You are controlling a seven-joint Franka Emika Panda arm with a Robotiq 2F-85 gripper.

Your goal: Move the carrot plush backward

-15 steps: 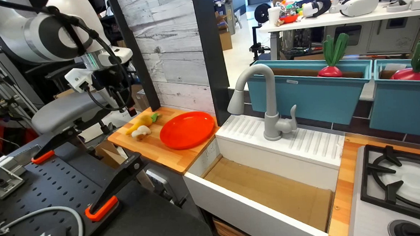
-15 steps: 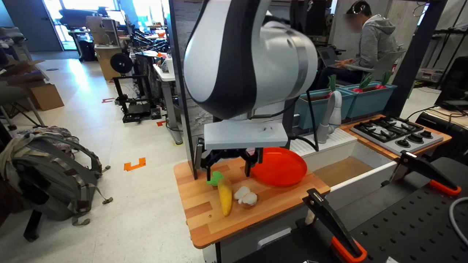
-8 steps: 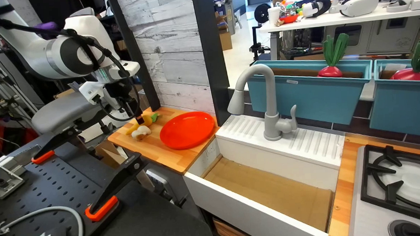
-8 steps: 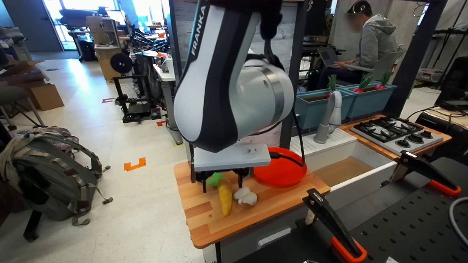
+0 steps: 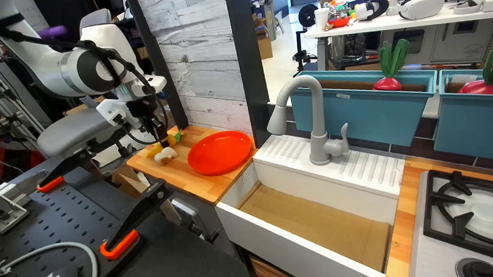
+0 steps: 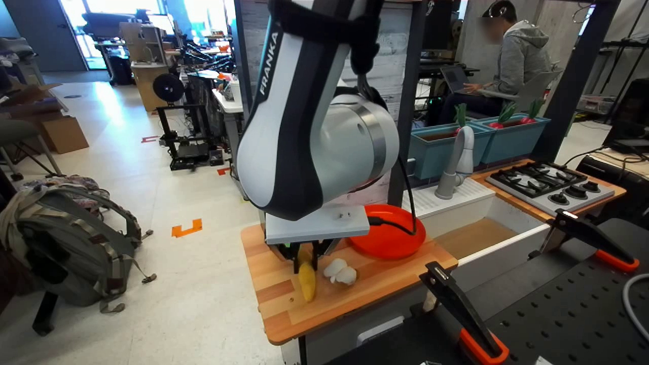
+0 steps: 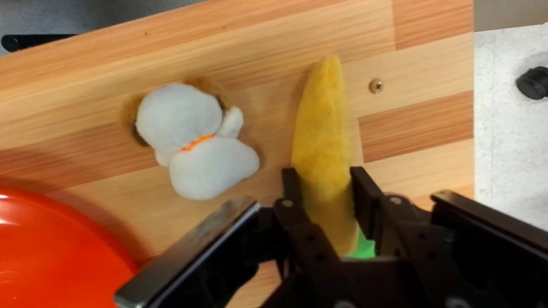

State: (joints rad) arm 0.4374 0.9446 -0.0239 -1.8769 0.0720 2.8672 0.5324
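The carrot plush [image 7: 322, 119], a yellow-orange tapered toy, lies on the wooden counter in the wrist view, its narrow end pointing away from my gripper [image 7: 325, 175]. Both dark fingers press against its sides at the thicker end. Part of the green tuft [image 7: 363, 247] peeks out beneath the right finger; the remainder is hidden by the gripper. In an exterior view the jaws straddle the carrot plush [image 6: 307, 285] low over the board. From another angle, the gripper [image 5: 165, 142] covers much of the carrot plush [image 5: 154, 150].
A small white plush [image 7: 209, 164] sits just beside the carrot. The round orange-red plate [image 5: 220, 152] rests on the same wooden counter [image 6: 284, 324], towards the sink [image 5: 310, 224]. A dark post [image 5: 158, 63] and a wood-patterned wall [image 5: 200, 52] rise behind the counter.
My gripper has come down to the counter, and its fingers have closed in from wide apart around the carrot. The carrot has shifted and turned slightly; the white plush and plate look the same.
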